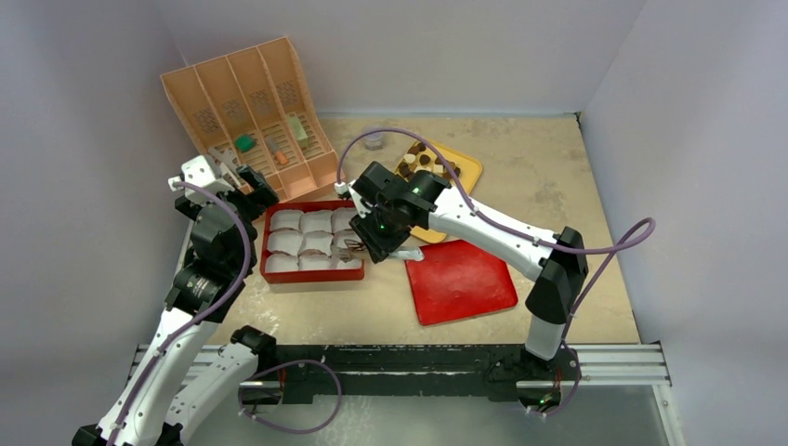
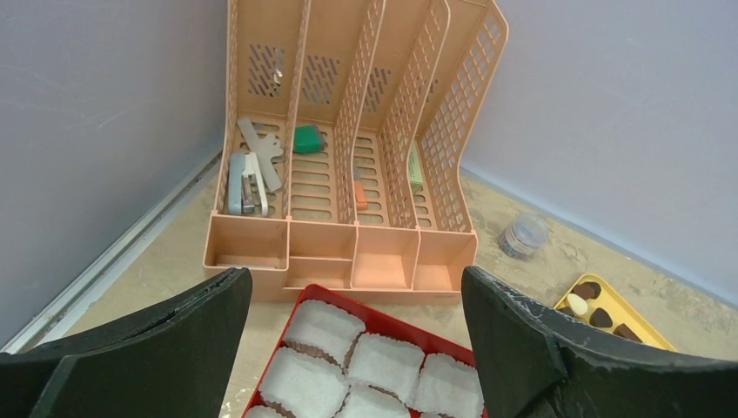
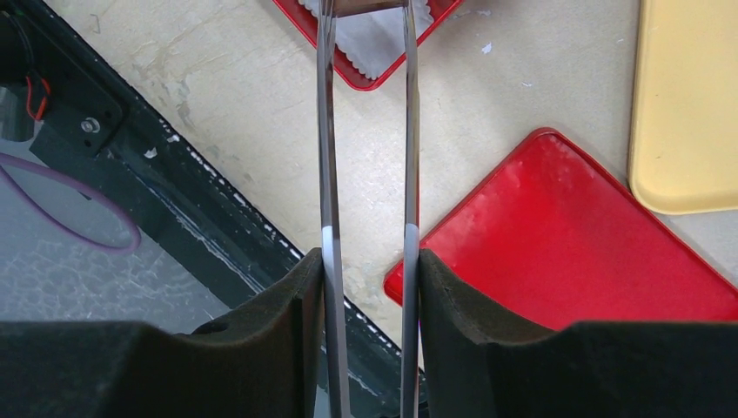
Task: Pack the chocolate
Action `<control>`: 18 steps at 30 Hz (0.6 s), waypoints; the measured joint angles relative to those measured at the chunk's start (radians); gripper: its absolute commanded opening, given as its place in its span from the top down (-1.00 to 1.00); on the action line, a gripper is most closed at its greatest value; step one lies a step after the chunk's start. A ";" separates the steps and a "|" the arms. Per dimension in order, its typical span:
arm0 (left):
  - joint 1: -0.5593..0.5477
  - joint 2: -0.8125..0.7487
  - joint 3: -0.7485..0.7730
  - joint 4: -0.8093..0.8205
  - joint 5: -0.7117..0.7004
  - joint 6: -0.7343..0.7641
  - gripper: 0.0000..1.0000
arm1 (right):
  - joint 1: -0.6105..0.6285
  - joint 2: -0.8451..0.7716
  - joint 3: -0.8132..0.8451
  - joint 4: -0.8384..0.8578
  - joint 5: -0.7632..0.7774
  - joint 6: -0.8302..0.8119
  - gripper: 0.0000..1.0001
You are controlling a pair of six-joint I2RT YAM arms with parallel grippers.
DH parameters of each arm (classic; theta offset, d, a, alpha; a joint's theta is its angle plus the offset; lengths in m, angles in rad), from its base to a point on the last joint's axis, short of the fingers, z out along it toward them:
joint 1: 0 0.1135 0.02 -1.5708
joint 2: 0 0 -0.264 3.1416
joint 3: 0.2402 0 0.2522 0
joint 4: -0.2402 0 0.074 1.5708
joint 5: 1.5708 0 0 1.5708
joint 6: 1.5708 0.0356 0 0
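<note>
The chocolate lies as several brown and white pieces on a yellow tray at the back; it also shows in the left wrist view. A red box holds white paper cups. My right gripper is partly closed on metal tongs. The tong tips pinch one brown piece over the box's right edge. My left gripper is open and empty, above the box's far left corner.
A red lid lies right of the box. A peach desk organizer with small items leans at the back left. A small round jar stands left of the yellow tray. A black rail runs along the near edge.
</note>
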 measured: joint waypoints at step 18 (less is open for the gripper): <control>0.000 -0.005 0.000 0.000 0.000 0.000 -0.80 | 0.013 0.006 0.018 -0.021 -0.005 0.007 0.09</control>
